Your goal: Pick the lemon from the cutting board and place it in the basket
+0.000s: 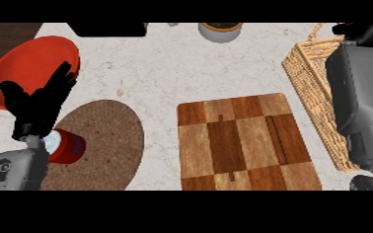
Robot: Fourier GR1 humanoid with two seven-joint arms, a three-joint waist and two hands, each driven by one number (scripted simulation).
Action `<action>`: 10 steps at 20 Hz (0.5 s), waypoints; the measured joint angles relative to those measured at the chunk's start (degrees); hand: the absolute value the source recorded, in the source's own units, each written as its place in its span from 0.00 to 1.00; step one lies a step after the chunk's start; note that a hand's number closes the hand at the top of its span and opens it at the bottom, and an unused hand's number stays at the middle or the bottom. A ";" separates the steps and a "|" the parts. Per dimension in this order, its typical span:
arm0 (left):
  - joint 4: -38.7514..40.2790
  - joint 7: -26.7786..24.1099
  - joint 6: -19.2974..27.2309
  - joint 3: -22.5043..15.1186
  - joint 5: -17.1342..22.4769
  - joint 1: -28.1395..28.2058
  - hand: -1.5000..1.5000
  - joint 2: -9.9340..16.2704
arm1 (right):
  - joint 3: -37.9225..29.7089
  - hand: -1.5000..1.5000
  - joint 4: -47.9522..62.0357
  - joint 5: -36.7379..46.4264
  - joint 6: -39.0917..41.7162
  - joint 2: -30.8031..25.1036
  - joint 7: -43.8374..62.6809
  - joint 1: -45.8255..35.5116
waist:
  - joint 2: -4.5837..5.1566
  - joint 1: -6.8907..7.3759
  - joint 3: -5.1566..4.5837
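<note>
Pale marble table (160, 64). Cutting board (247, 143), chequered wood, centre-right; lemon not visible on it. Wicker basket (310, 74) at right edge, largely covered by right grey forearm (353, 94); right hand hidden, state cannot tell; lemon's place cannot tell. Left hand (40, 101) at left, fingers straight, spread upward, over red plate (36, 59). Round brown mat (102, 143) bears red cup (67, 147). Grey pot (220, 31) at far edge.

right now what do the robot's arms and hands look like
The left hand is matte black with slim fingers, on a grey forearm with a pale round wrist joint. At the view's right, the right forearm is a dark grey, smooth, boxy shell; only black bits show at its ends.
</note>
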 measured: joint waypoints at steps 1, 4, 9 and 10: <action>-0.13 -0.35 0.23 -0.17 -0.30 0.43 0.50 -0.26 | -0.28 0.00 -0.94 -0.45 -0.26 0.40 -0.30 0.52 | -0.03 0.03 0.00; 0.85 -1.18 -0.58 0.48 0.18 0.60 0.50 0.16 | -0.53 0.00 -3.33 -1.81 -2.17 1.17 -1.96 2.34 | -0.03 0.12 -0.01; -0.07 -0.16 0.21 -0.05 -0.43 0.50 0.50 -0.32 | -2.37 0.00 -10.95 -0.73 -4.18 2.41 -2.56 3.98 | -0.17 -0.08 -0.01; -0.05 -0.50 0.04 0.01 -0.42 0.93 0.50 -0.25 | -3.19 0.00 -12.89 -0.46 -4.74 2.42 -2.63 4.24 | -0.23 -0.18 -0.02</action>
